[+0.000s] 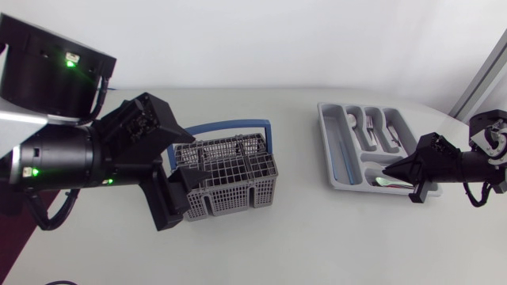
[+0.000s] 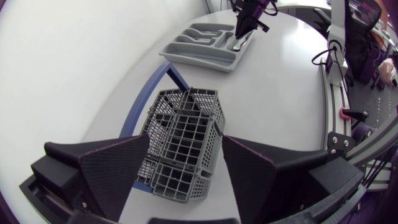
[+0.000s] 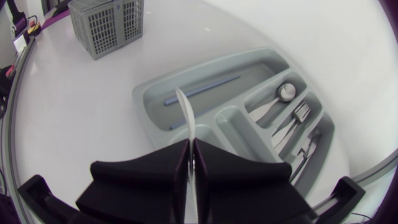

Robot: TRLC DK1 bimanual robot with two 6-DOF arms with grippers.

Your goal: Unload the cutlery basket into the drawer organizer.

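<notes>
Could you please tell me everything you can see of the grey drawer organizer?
The light grey plastic drawer organizer lies flat on the white table. One long compartment holds thin blue sticks; narrow ones beside it hold a silver spoon and silver forks, and there is a short cross compartment. The right gripper hangs over the tray, jaws shut on a slim silver utensil; whether that touches the tray cannot be told.

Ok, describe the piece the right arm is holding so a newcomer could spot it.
Find the grey drawer organizer on the table's right side. Over it, the right pincer grips a thin silver piece seen edge-on. Unlike the other cutlery, it is not lying in a compartment.
</notes>
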